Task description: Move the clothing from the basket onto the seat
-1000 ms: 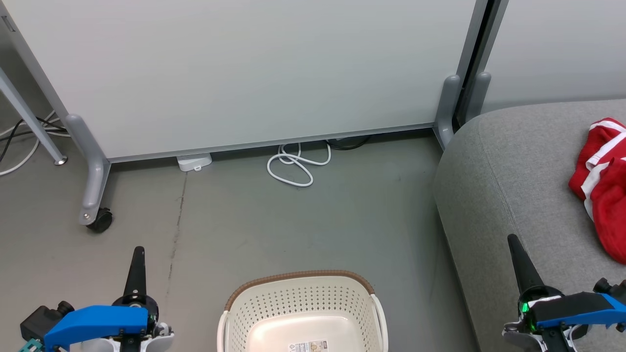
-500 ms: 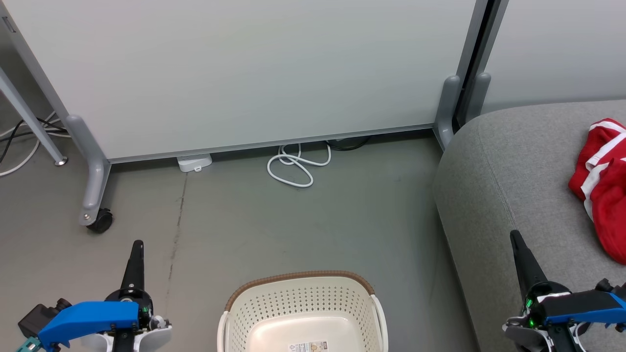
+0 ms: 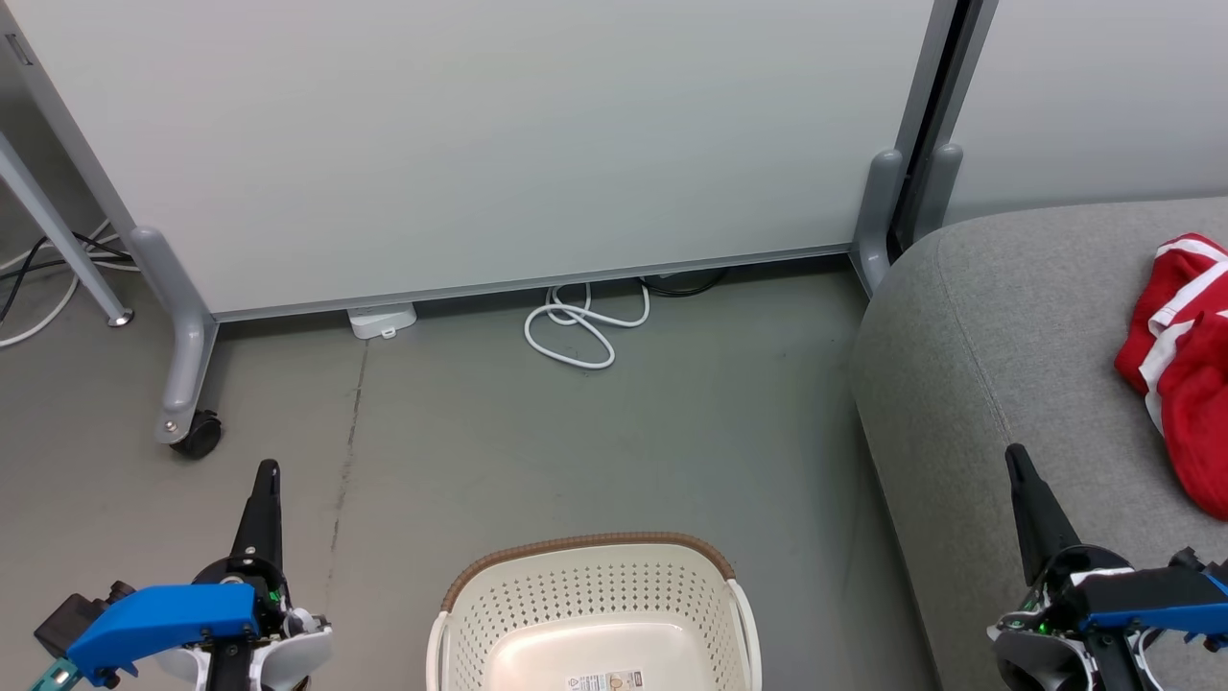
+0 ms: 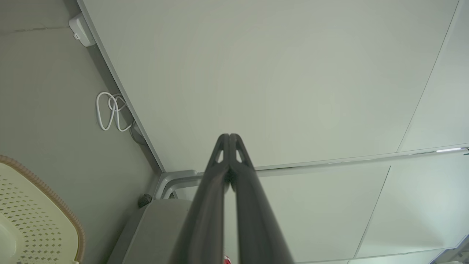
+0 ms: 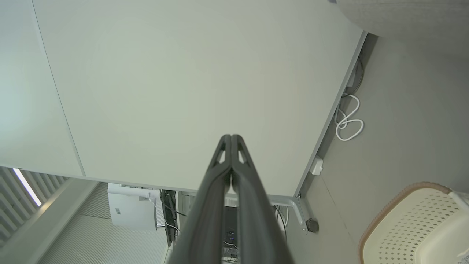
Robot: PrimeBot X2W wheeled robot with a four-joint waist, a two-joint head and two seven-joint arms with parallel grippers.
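The red clothing (image 3: 1185,369) with white stripes lies bunched on the grey sofa seat (image 3: 998,345) at the right edge of the head view. The cream basket (image 3: 595,614) with its brown rim stands on the floor at bottom centre; what shows of its inside holds no fabric, just a label on the bottom. It also appears as basket (image 4: 33,216) and basket (image 5: 414,223) in the wrist views. My left gripper (image 3: 267,470) is shut and empty, left of the basket. My right gripper (image 3: 1012,453) is shut and empty over the sofa's front edge. Fingertips meet in both wrist views: left gripper (image 4: 229,136), right gripper (image 5: 231,137).
A pale partition panel (image 3: 480,144) on grey legs with a castor (image 3: 197,434) stands behind. A coiled white cable (image 3: 580,326) and a small white box (image 3: 382,318) lie at its foot. A metal leg (image 3: 58,230) and cables are at far left. Grey floor (image 3: 595,432) surrounds the basket.
Both grippers have risen slightly. The clothing, basket and sofa have not moved.
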